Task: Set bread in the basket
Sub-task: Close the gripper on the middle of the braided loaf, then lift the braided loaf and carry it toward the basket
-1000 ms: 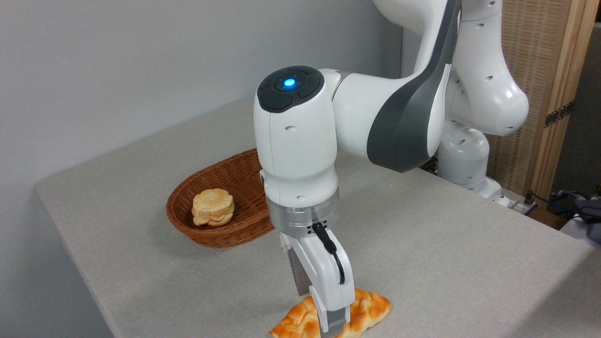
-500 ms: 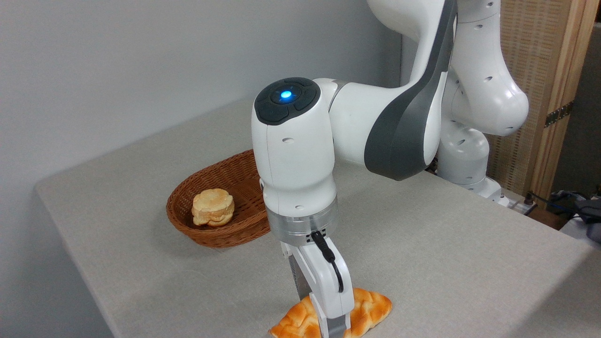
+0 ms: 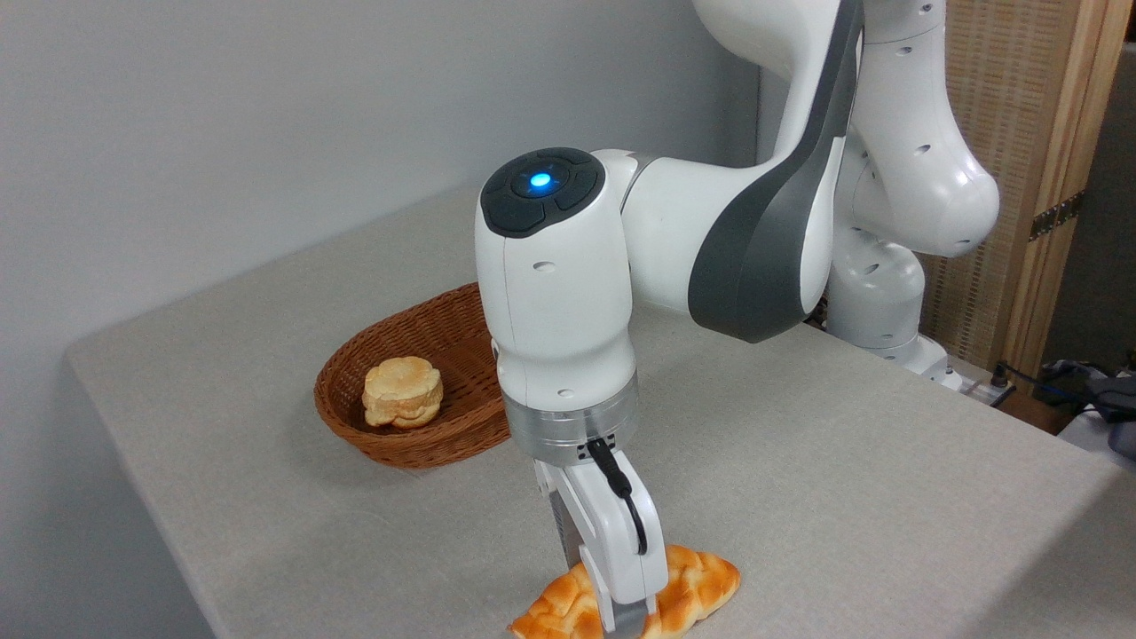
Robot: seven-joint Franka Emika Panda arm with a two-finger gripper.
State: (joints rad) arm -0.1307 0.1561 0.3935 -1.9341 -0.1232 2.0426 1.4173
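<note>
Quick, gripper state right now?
Gripper: down at the bread on the table; its fingertips run off the frame's bottom edge, so open or closed cannot be told.

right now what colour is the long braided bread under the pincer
Glossy golden-orange with paler seams; the bread shows best in the fixed camera view, at the bottom edge.

Bread (image 3: 701, 581) at the desk's (image 3: 843, 479) front edge beneath the pincer (image 3: 621, 617); basket (image 3: 417, 390) behind-left, holding a bun (image 3: 402, 391).
</note>
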